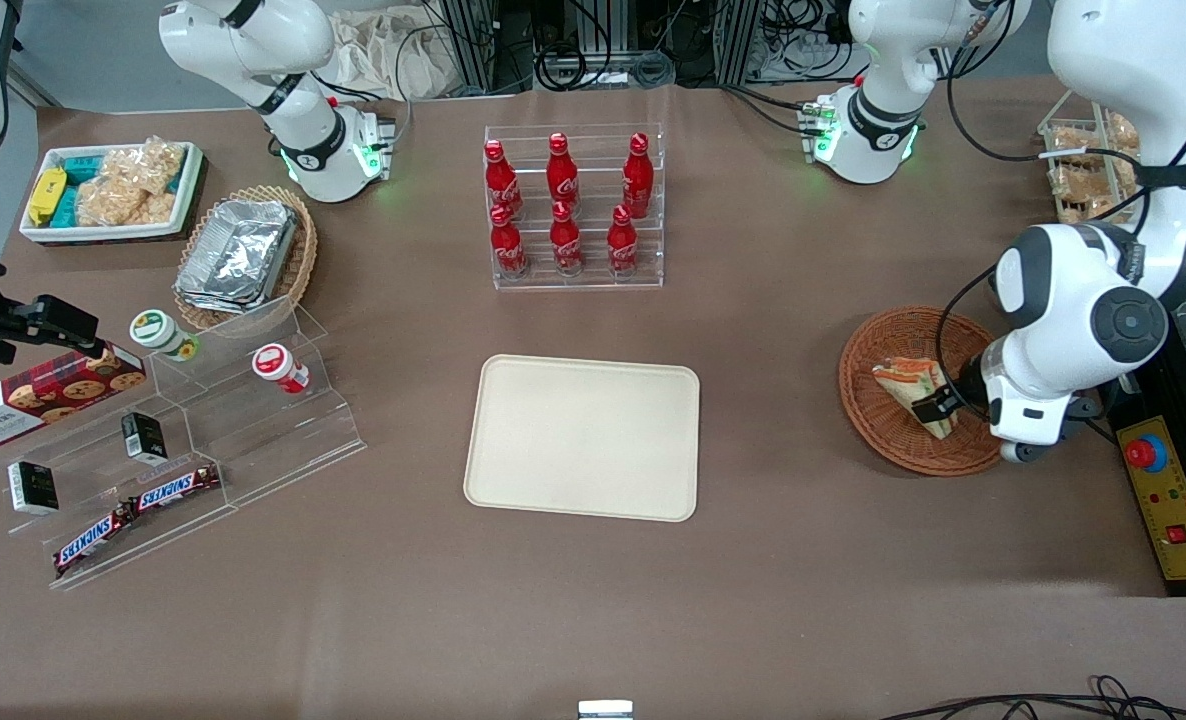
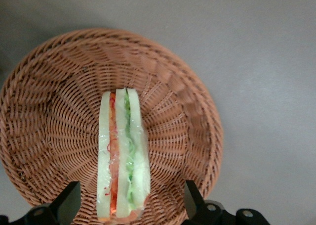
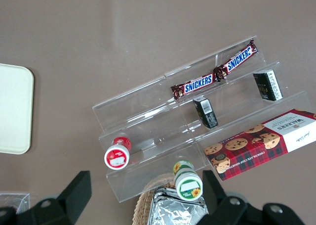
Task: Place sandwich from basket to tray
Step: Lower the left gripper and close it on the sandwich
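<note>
Near the working arm's end of the table: reddish-brown basket [image 1: 915, 392], with the sandwich [image 1: 915, 392] lying inside, partly hidden in the front view by the arm's wrist and a black cable. Above the sandwich, the gripper [image 2: 131, 205], spread wide, one finger [image 2: 69, 200] on each side of the wedge, apparently not touching. Mid-table: cream tray [image 1: 583, 437], bare, well apart from the basket. Farther from the front camera than the tray: clear rack of red cola bottles [image 1: 565, 205]. Toward the parked arm's end: stepped acrylic stand [image 1: 193, 450] with Snickers bars [image 1: 138, 510], small jars, a biscuit box [image 1: 43, 395]; foil containers in a paler basket [image 1: 243, 255]. Brown table surface [image 1: 593, 620] throughout. Only in the left wrist view: sandwich edge-on, orange and green layers between white bread.
</note>
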Controlling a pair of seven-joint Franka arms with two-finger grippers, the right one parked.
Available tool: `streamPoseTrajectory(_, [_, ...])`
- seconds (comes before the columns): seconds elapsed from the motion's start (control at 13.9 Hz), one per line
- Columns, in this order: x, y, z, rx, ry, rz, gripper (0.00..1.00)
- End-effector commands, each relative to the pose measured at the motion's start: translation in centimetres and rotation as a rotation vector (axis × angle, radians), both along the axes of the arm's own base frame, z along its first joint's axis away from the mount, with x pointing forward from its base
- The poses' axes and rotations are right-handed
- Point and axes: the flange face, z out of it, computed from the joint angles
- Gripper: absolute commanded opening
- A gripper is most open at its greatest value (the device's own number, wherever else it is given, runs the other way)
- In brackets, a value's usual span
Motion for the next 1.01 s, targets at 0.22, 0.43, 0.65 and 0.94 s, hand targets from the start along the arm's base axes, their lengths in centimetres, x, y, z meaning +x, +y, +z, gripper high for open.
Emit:
streamPoseTrajectory(0.22, [-2.3,0.6,-2.4,0.014,-0.053,0.067,0.98])
streamPoseTrajectory(0.43, [-2.8,0.8,-3.6,0.013,-0.064,0.069,0.98])
streamPoseTrajectory(0.65, [-3.5,1.6,-4.8,0.023,-0.038,0.073,0.96])
streamPoseTrajectory(0.94, [-3.9,2.3,-6.1,0.026,-0.012,0.081,0.87])
